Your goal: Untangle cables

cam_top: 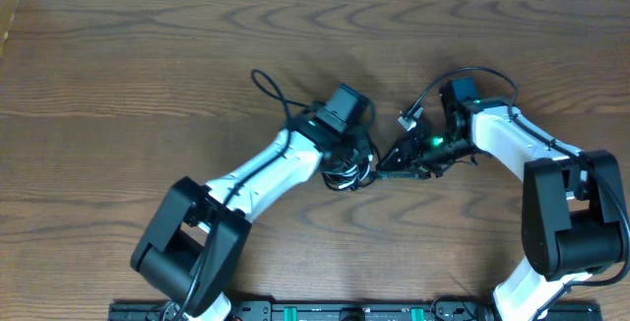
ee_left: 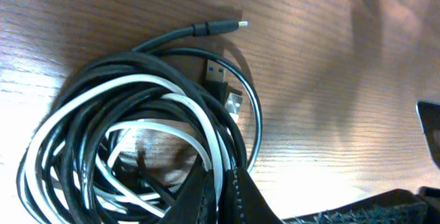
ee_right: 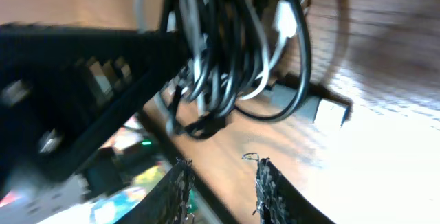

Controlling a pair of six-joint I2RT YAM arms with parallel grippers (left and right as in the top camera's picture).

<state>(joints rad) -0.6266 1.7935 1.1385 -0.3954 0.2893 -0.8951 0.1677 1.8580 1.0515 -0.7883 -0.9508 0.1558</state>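
Observation:
The cables (ee_left: pixel 137 135) hang in one coiled bundle of black and white cords above the wooden table, with USB plugs (ee_left: pixel 223 86) poking out of the coil. My left gripper (ee_left: pixel 221 195) is shut on strands at the bundle's edge, a white cord pinched between its fingers. Overhead, this bundle (cam_top: pixel 346 168) hangs over mid-table, half hidden under the left gripper (cam_top: pixel 349 159). My right gripper (cam_top: pixel 389 168) points at it from the right. In the right wrist view that gripper (ee_right: pixel 221 183) is open and holds nothing, and the bundle (ee_right: pixel 220 59) hangs just beyond its fingertips.
A black cord loop (cam_top: pixel 268 90) trails off to the upper left of the bundle. Another black cord (cam_top: pixel 482 71) arcs over the right arm and ends in a plug (cam_top: pixel 407 119). The table's front rail (cam_top: pixel 325 311) runs behind both arm bases.

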